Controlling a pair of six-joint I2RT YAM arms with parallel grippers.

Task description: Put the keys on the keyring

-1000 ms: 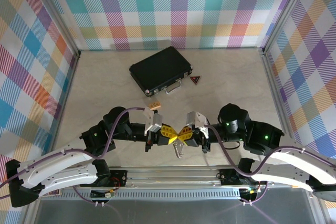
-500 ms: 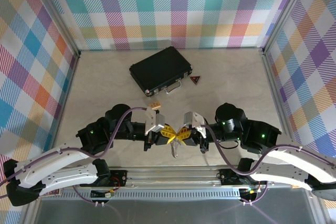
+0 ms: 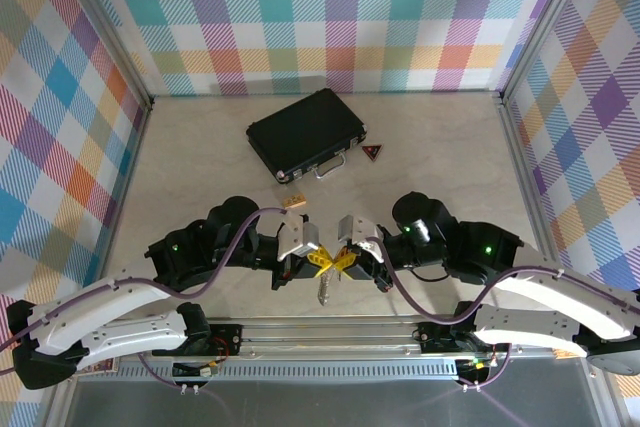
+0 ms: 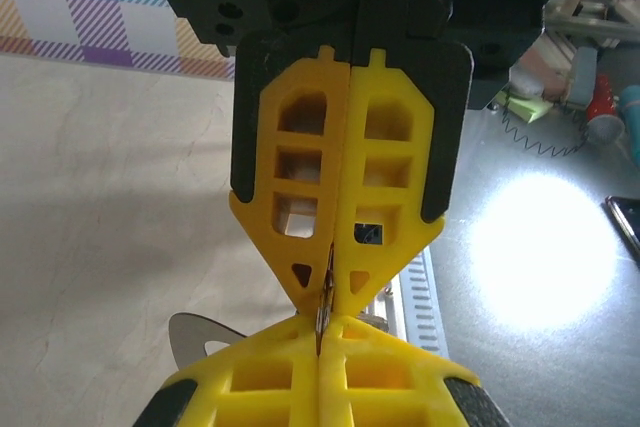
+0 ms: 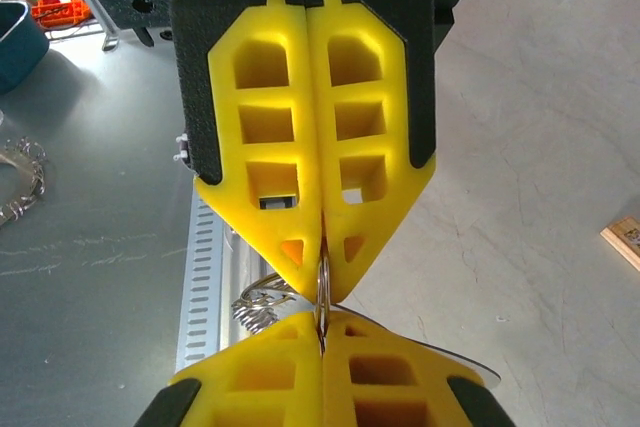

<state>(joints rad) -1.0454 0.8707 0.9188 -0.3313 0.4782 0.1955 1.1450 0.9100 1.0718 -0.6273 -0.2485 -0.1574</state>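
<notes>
My left gripper (image 3: 318, 259) and right gripper (image 3: 343, 259) meet tip to tip high above the table's near edge, both shut. A silvery key (image 3: 324, 291) of the keys hangs below the meeting point. In the right wrist view a thin silver wire loop (image 5: 322, 285) runs from my right gripper (image 5: 322, 321) into the opposite yellow fingers (image 5: 270, 187). Coiled wire (image 5: 256, 305) and a flat key blade (image 5: 452, 352) stick out beside it. In the left wrist view my left gripper (image 4: 322, 327) pinches a thin dark metal edge, the keyring (image 4: 323, 309). A key head (image 4: 196, 337) shows to its left.
A black case (image 3: 305, 131) lies at the back centre, with a small dark triangle (image 3: 372, 152) to its right. A small tan block (image 3: 293, 201) sits just behind the left gripper. Checked walls close in the table on three sides. A metal rail (image 3: 330, 332) runs along the near edge.
Both grippers, still tip to tip, have moved down a little. The hanging key has moved left.
</notes>
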